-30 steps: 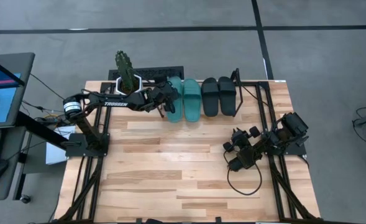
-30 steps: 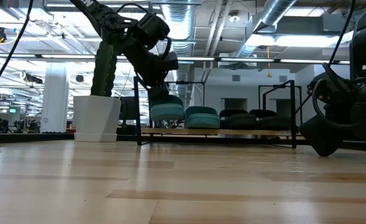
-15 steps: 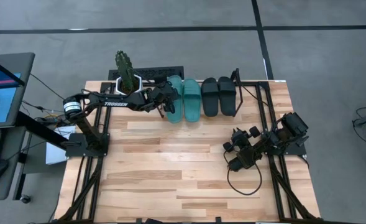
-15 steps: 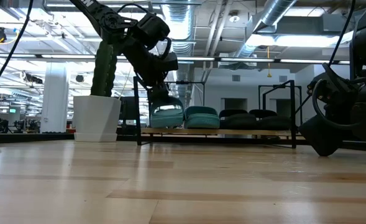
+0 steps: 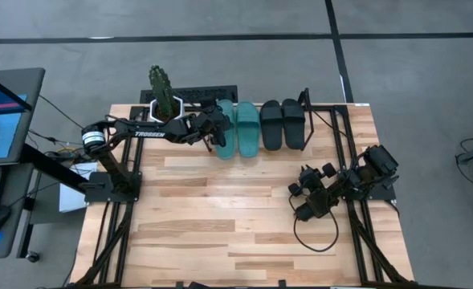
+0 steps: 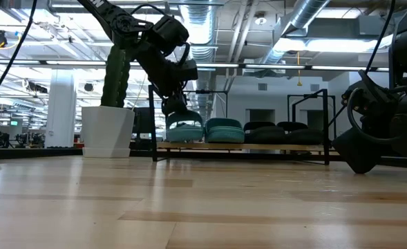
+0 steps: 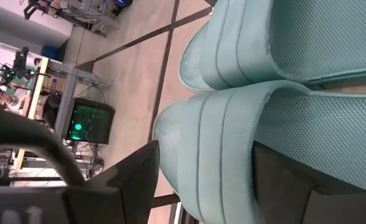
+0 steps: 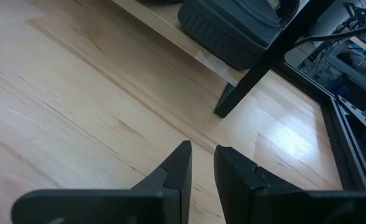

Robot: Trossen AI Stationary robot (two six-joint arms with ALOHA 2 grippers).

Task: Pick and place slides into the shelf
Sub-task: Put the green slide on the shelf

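Left gripper (image 5: 218, 131) stood open astride the outer teal slide (image 5: 226, 132) on the shelf (image 5: 304, 100). Right gripper (image 5: 299, 201) waited nearly closed, farther from the shelf.

The teal slides (image 7: 282, 137) look like matt foam with a fine dimpled texture, the table (image 5: 220, 217) is smooth pale wood with a slight sheen.

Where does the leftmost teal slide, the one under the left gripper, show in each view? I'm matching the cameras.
High view: leftmost teal slide at the shelf's left end, partly under the left gripper.
Low view: left of centre, below that gripper.
Left wrist view: fills the lower middle, between the open fingers.
Right wrist view: not in it.
Shared landmark: the second teal slide beside it.
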